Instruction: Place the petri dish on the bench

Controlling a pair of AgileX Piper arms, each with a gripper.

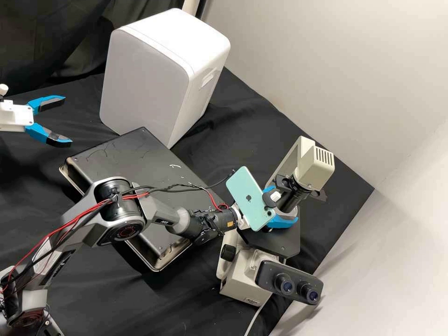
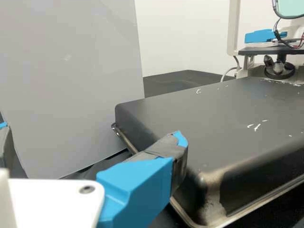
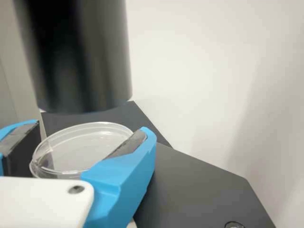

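A clear round petri dish (image 3: 80,147) lies on the black microscope stage (image 3: 199,190), right under the dark cylindrical condenser (image 3: 76,52). My right gripper (image 3: 83,135) has one blue finger on each side of the dish, pads against its rim, shut on it. In the high view the right gripper (image 1: 279,215) sits at the stage (image 1: 280,243), partly hidden behind a mint-green phone (image 1: 249,198) mounted on the wrist. My left gripper (image 1: 46,119) hangs open at the far left above the bench, holding nothing. In its own wrist view the left gripper (image 2: 90,142) faces the tray's corner.
An upturned black metal tray (image 1: 135,163) lies mid-bench, under the right arm. A white box (image 1: 163,70) stands behind the tray. The microscope (image 1: 261,275) occupies the bench's right edge near the wall. Black cloth (image 1: 224,116) covers the bench.
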